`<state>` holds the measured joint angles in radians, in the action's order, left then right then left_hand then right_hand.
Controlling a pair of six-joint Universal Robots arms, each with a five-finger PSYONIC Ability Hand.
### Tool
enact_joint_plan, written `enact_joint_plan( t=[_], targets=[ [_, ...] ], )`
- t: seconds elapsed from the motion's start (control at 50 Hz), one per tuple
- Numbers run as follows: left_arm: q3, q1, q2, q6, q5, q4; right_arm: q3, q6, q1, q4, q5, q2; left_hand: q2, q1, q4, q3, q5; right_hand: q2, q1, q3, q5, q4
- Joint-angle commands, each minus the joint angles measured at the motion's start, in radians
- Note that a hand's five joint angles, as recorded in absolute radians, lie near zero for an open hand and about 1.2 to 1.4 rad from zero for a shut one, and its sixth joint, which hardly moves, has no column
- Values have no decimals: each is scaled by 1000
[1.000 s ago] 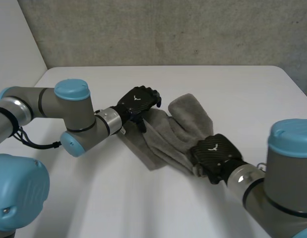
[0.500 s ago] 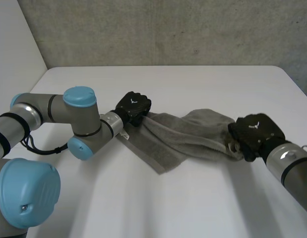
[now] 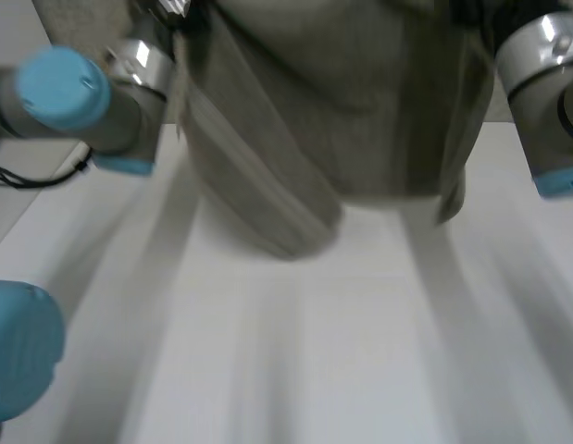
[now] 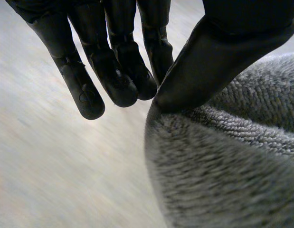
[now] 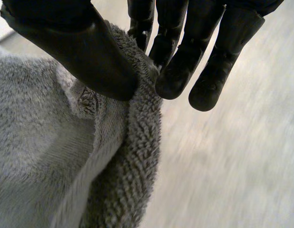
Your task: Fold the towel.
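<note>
Grey towel (image 3: 360, 120) held up over table (image 3: 360, 361) — pinched betw. thumb & fingers by L robot hand (image 4: 218, 61), R robot hand (image 5: 75, 52).

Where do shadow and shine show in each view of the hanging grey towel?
Head view: the grey terry towel shades the white table beneath it. Left wrist view: dull sheen on the black left hand pinching it. Right wrist view: the same on the right hand.
</note>
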<state>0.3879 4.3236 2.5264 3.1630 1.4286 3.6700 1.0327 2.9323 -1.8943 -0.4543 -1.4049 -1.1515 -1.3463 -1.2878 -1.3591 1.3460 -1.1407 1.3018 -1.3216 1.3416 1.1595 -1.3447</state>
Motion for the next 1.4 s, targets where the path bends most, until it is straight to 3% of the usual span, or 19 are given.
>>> enact_joint_plan(
  t=[0.02, 0.1, 0.14, 0.18, 0.24, 0.28, 0.3, 0.34, 0.4, 0.44, 0.46, 0.5, 0.58, 0.74, 0.84, 1.06, 1.32, 1.4],
  targets=[
    [69, 45, -173, -34, 61, 19, 46, 108, 9, -360, 93, -5, -50, -108, -37, 50, -81, 94, -75, 55, 62, -52],
    [206, 74, -250, -47, 56, 18, 144, 218, 14, -442, 194, -20, -50, -108, -37, 50, -81, 94, -75, 55, 62, -52],
    [397, 94, -326, -51, 32, 24, 173, 248, 14, -420, 231, -20, -50, -108, -37, 50, -81, 94, -75, 55, 62, -52],
    [493, 103, -357, -48, 7, 25, 211, 268, 14, -290, 308, -17, -50, -108, -37, 50, -81, 94, -75, 55, 62, -52],
    [686, 119, -406, -40, -69, 25, 221, 261, 14, -201, 340, -11, -50, -108, -37, 50, -81, 94, -75, 55, 62, -52],
    [786, 123, -429, -40, -109, 25, 225, 217, 23, -8, 368, -2, -50, -108, -37, 50, -81, 94, -75, 55, 62, -52],
    [881, 128, -455, -37, -137, 27, 225, 217, 23, -7, 368, -2, -50, -108, -37, 50, -81, 94, -75, 55, 62, -52],
    [972, 139, -484, -34, -158, 25, 218, 104, 58, 179, 388, 10, -50, -108, -37, 50, -81, 94, -75, 55, 62, -52],
    [1136, 162, -537, -2, -178, 22, 216, 21, 77, 273, 388, 15, -50, -108, -37, 50, -81, 94, -75, 55, 62, -52],
    [1211, 169, -555, 24, -183, 21, 205, -155, 96, 460, 385, 19, -50, -108, -37, 50, -81, 94, -75, 55, 62, -52],
    [1279, 172, -567, 55, -186, 16, 205, -156, 96, 460, 385, 19, -50, -108, -37, 50, -81, 94, -75, 55, 62, -52],
    [1339, 174, -578, 86, -188, 16, 198, -305, 113, 610, 362, 19, -50, -108, -37, 50, -81, 94, -75, 55, 62, -52],
    [1430, 172, -587, 147, -188, 15, 202, -346, 124, 693, 330, 18, -50, -108, -37, 50, -81, 94, -75, 55, 62, -52],
    [1497, 145, -575, 209, -185, 12, 300, -334, 123, 686, 229, -4, -50, -108, -37, 50, -81, 94, -75, 55, 62, -52],
    [1481, 130, -538, 213, -172, 13, 371, -302, 113, 640, 178, -4, 583, 524, 596, -583, 552, 94, -75, 55, 62, -52],
    [1470, 139, -554, 213, -184, 13, 526, -243, 124, 476, 106, -7, 1035, 977, 1048, -1035, 1004, 94, -75, 55, 62, -52],
    [1304, 148, -486, 221, -188, -7, 575, -245, 129, 430, 104, 6, 992, 933, 1005, -992, 961, 94, -75, 55, 62, -52],
    [1147, 143, -367, 267, -186, -157, 596, -246, 120, 399, 100, 15, 951, 892, 964, -950, 920, 90, -70, 50, 57, -47]
  ],
)
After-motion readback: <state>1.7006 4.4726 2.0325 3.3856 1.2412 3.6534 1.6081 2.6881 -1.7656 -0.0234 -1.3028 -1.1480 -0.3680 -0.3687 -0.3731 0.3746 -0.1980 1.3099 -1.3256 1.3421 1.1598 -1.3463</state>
